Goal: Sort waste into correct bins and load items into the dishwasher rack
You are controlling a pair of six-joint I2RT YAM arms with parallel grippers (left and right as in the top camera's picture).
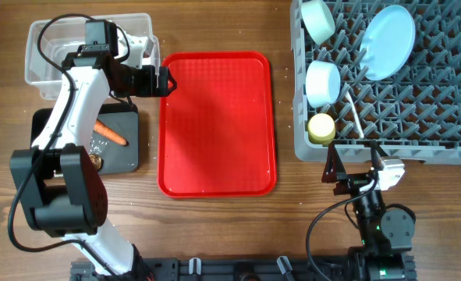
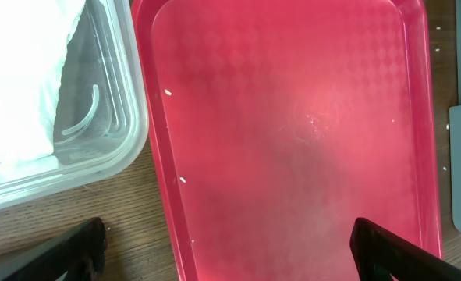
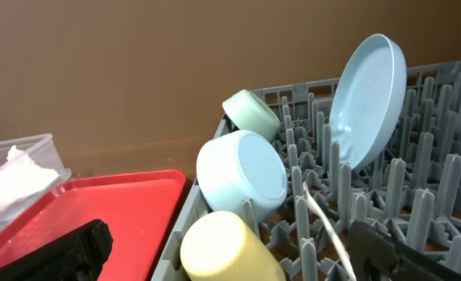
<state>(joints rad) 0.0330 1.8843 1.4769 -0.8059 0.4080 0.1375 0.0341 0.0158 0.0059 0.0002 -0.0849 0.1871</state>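
My left gripper point(image 1: 165, 80) point(image 2: 230, 261) is open and empty, over the left edge of the red tray point(image 1: 217, 148) point(image 2: 292, 117). A couple of white rice grains point(image 2: 182, 179) lie on the tray. The clear tub point(image 1: 43, 47) point(image 2: 125, 140) holds the white napkin point(image 2: 15, 78) point(image 3: 12, 178). The black tray point(image 1: 125, 156) holds the carrot point(image 1: 110, 134) and a brown scrap point(image 1: 97, 161). The rack point(image 1: 386, 144) point(image 3: 425, 211) holds the plate point(image 1: 388, 43) point(image 3: 368, 97), light blue bowl point(image 1: 322, 82) point(image 3: 242, 176), teal bowl point(image 1: 317, 19) point(image 3: 251, 115), yellow cup point(image 1: 320, 127) point(image 3: 226, 250) and spoon point(image 1: 353, 113) point(image 3: 324, 222). My right gripper point(image 1: 353, 162) point(image 3: 234, 257) is open and empty at the rack's front edge.
The red tray also shows at the lower left of the right wrist view point(image 3: 82, 211). The wooden table point(image 1: 214, 234) runs along the front. The arm bases stand at the front edge.
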